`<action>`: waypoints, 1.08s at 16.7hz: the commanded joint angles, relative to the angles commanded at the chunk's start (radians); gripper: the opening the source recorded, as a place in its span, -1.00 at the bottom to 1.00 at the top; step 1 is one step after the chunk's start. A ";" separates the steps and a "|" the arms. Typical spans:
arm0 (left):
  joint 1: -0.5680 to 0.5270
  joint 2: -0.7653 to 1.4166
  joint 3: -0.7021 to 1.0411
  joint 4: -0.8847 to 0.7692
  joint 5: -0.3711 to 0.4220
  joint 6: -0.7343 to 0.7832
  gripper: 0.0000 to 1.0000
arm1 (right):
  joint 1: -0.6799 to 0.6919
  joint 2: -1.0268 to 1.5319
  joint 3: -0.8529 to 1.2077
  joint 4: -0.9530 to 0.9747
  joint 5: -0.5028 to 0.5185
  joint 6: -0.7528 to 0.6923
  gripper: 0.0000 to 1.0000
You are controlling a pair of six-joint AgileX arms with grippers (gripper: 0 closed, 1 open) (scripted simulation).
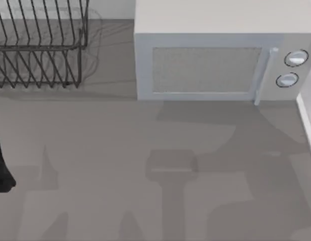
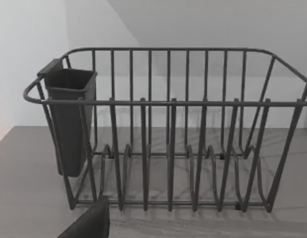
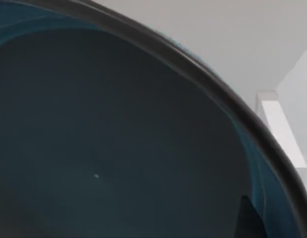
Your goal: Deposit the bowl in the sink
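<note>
Left arm sits at the surface's 9 o'clock edge. Bowl lies close under the right wrist camera. Neither claw's state can be told.

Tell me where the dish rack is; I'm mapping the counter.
The dish rack stands at the top view's far left corner, left of the white microwave; the left wrist view faces it, a dark cup hanging inside one end.

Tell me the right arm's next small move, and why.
Probably ease the bowl slightly toward the table's right side. It sits close against the right wrist camera, and a white edge, possibly the sink's rim, stands at the top view's right. I can't confirm the basin, so go slowly. The left arm is parked at the left edge.
</note>
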 joint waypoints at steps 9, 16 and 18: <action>0.000 0.000 0.000 0.000 0.000 0.000 1.00 | -0.151 0.024 -0.099 0.176 -0.005 -0.037 -1.00; 0.000 0.000 0.000 0.000 0.000 0.000 1.00 | -0.157 0.185 -0.117 0.343 -0.005 -0.037 -1.00; 0.000 0.000 0.000 0.000 0.000 0.000 1.00 | -0.160 0.310 -0.131 0.482 -0.005 -0.038 -1.00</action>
